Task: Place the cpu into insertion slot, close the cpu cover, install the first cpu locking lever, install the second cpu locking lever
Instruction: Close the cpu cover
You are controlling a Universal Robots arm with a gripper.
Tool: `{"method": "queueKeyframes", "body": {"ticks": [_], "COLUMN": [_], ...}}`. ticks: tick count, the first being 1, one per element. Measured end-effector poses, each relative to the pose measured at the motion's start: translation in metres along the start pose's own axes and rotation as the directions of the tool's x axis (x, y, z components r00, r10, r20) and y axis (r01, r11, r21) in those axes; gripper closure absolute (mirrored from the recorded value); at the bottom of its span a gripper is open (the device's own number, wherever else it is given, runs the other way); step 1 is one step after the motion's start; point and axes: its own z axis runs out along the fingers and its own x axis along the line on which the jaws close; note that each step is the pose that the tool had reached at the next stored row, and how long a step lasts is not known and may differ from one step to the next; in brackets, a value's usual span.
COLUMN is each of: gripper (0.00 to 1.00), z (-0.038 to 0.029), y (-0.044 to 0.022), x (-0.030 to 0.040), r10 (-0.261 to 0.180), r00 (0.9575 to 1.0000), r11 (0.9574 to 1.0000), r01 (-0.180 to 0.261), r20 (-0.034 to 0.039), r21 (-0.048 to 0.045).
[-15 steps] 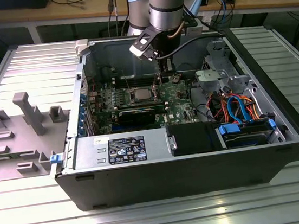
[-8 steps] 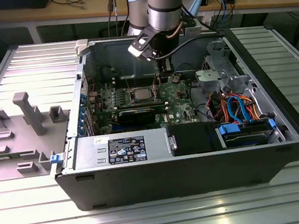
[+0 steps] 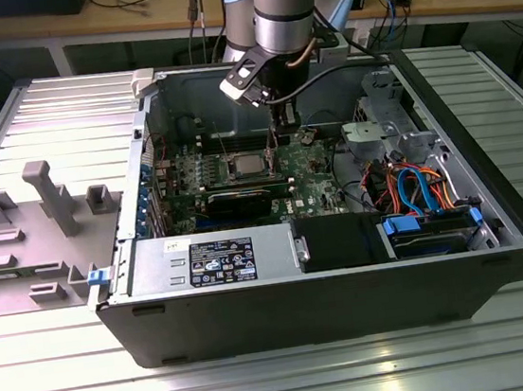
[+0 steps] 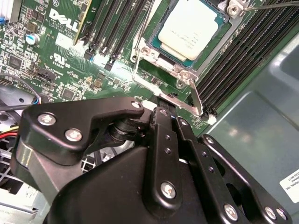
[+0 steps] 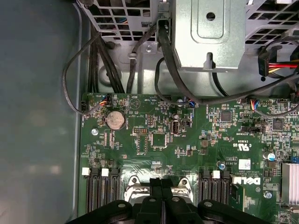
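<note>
The cpu (image 4: pixel 189 25), a silver-grey square, lies flat in the insertion slot (image 3: pixel 232 172) on the green motherboard. The cpu cover (image 4: pixel 161 59), a shiny metal frame, stands raised open beside it. A thin wire locking lever (image 4: pixel 138 51) runs along one side of the socket, and another lever (image 4: pixel 271 4) shows at the far corner. My gripper (image 4: pixel 163 111) hovers just off the socket's edge, its black fingers together with nothing seen between them. In the first wrist view the gripper (image 5: pixel 161 181) stands over the socket's rim. In the exterior view the gripper (image 3: pixel 283 140) is beside the cpu (image 3: pixel 246 166), on the exterior view's right.
The work is inside an open computer case (image 3: pixel 494 224) lying on a ribbed metal table. Memory slots (image 4: pixel 243 51) flank the socket. A drive cage (image 5: pixel 210 32) with black cables (image 5: pixel 100 60) stands close by. The power supply (image 3: pixel 212 259) and coloured cables (image 3: pixel 413 186) line the near side.
</note>
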Motion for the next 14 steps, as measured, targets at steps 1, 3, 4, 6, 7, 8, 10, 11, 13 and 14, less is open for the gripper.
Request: {"method": "queueKeyframes", "body": {"ticks": [1, 3, 4, 6, 7, 8, 10, 11, 13, 14], "gripper": [0.89, 0.89, 0.89, 0.89, 0.89, 0.89, 0.89, 0.89, 0.89, 0.89], "z": [0.0, 0.0, 0.0, 0.0, 0.0, -0.0001, -0.0001, -0.0001, -0.0001, -0.0001], "y": [-0.0002, -0.0007, -0.0013, -0.0017, -0.002, -0.0022, -0.0028, -0.0031, -0.0047, -0.0051], "x": [0.0, 0.0, 0.0, 0.0001, 0.0001, 0.0001, 0.0001, 0.0001, 0.0002, 0.0002], "r10": [0.0, 0.0, 0.0, 0.0, 0.0, 0.0, 0.0, 0.0, 0.0, 0.0], "r00": [1.0, 1.0, 1.0, 1.0, 1.0, 1.0, 1.0, 1.0, 1.0, 1.0], "r11": [1.0, 1.0, 1.0, 1.0, 1.0, 1.0, 1.0, 1.0, 1.0, 1.0], "r01": [0.0, 0.0, 0.0, 0.0, 0.0, 0.0, 0.0, 0.0, 0.0, 0.0], "r20": [0.0, 0.0, -0.0001, 0.0, 0.0, 0.0, 0.0, 0.0, 0.0, 0.0], "r21": [0.0, 0.0, 0.0, 0.0, -0.0001, 0.0, 0.0, 0.0, 0.0, 0.0]}}
